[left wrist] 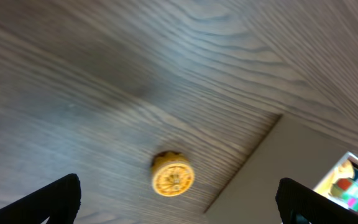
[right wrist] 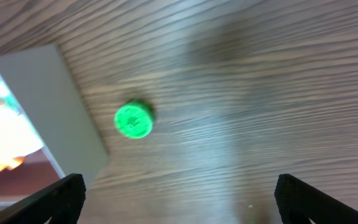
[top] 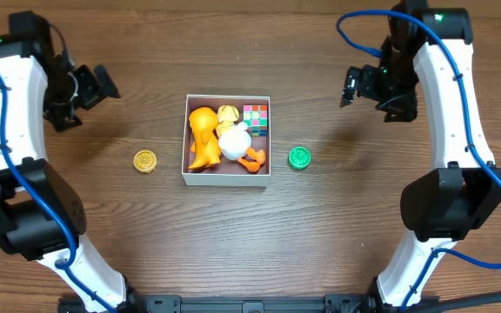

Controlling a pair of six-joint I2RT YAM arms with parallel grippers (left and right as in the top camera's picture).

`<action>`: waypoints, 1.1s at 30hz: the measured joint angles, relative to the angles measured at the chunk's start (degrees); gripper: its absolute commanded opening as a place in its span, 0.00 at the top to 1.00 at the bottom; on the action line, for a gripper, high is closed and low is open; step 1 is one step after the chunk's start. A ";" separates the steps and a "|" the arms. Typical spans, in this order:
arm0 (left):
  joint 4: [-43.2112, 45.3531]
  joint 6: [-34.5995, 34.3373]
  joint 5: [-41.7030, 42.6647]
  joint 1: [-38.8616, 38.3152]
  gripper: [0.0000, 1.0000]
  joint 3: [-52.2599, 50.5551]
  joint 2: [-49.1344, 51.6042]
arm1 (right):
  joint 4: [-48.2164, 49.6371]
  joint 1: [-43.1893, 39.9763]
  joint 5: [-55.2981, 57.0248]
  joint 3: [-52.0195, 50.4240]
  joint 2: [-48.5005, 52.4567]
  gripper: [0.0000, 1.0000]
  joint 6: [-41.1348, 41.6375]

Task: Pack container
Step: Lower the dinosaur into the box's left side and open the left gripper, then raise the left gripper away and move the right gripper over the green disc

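Note:
The container (top: 226, 180), a square white-walled box, sits mid-table and holds an orange toy (top: 203, 137), a white and yellow duck (top: 233, 139) and a colourful cube (top: 256, 118). A yellow disc (top: 145, 161) lies on the wood to its left, a green disc (top: 299, 157) to its right. My left gripper (top: 101, 87) hangs open above the table, up and left of the box. In the left wrist view the yellow disc (left wrist: 173, 177) shows between the wide-apart fingers (left wrist: 61, 199). My right gripper (top: 349, 89) is open at the upper right, and the right wrist view shows the green disc (right wrist: 133, 119) ahead of it.
Dark wood table all round. The container's outer wall (left wrist: 291, 168) shows at the right of the left wrist view and its wall (right wrist: 61, 106) at the left of the right wrist view. Both arm bases stand at the near table edge.

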 measured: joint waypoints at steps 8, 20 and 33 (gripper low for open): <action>-0.72 0.00 -2.40 0.92 0.00 0.00 0.00 | 0.00 8.57 -2.93 -2.99 0.00 0.00 0.02; -1.38 0.00 -3.17 0.94 0.00 0.00 0.00 | -0.04 18.27 4.02 -15.76 0.00 0.00 4.13; -1.36 0.00 -3.17 0.94 0.00 0.00 0.00 | 5.33 17.55 7.10 -19.34 0.00 0.00 4.33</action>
